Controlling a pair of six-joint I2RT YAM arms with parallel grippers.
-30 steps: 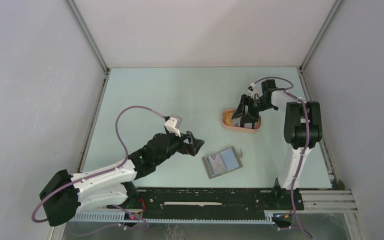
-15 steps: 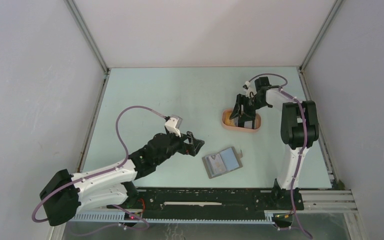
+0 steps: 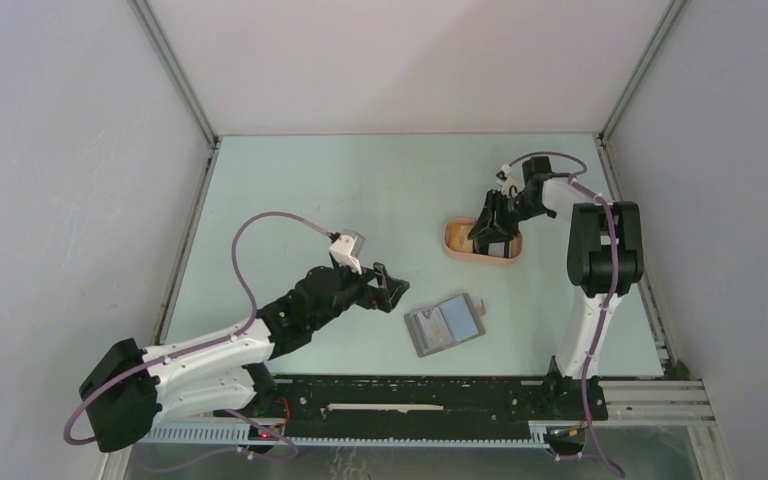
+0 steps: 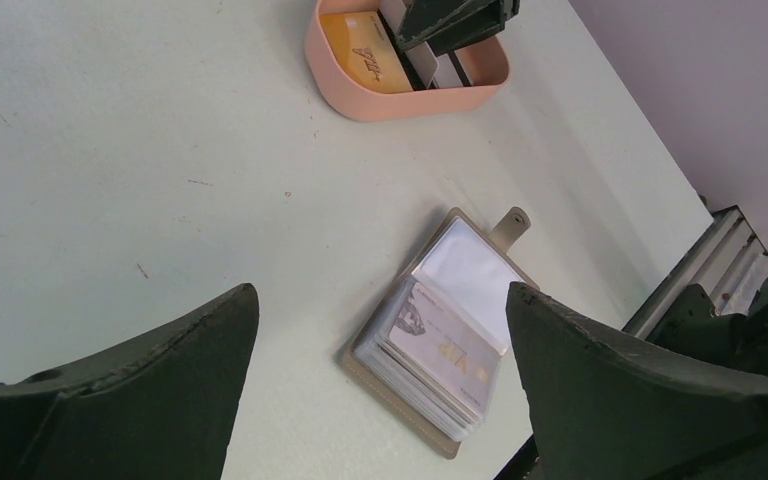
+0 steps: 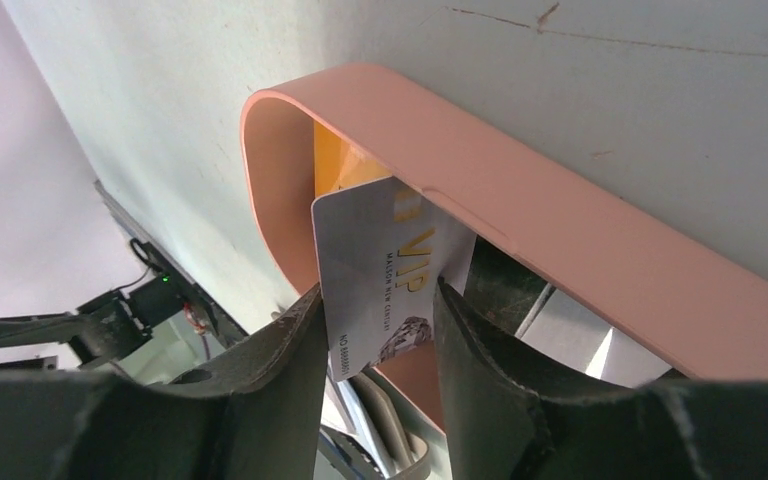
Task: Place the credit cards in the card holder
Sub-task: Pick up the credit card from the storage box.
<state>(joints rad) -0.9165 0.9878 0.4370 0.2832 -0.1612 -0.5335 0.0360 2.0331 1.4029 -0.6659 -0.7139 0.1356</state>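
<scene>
Left gripper (image 3: 388, 287): left of centre over the pale green table (image 3: 340, 200); jaws spread wide apart, nothing between them.
Grey folding card holder (image 3: 444, 324): just right of the left gripper, not touching it. It lies open and flat on the table, closing tab toward the far right. The left wrist view shows the holder (image 4: 440, 350) with clear sleeves and one printed card in the top sleeve.
Peach oval tray (image 3: 455, 248): beyond the holder and well apart from it.
Orange-yellow plastic card (image 4: 360, 50): flat on the tray floor at its left end.
Right gripper (image 3: 490, 232): reaching down into the tray; jaws drawing in on a card.
Pale plastic card lettered VIP (image 5: 380, 270): inside the tray, tilted up on edge, between the two fingers (image 5: 280, 370) but not yet gripped, partly over the orange-yellow card.
</scene>
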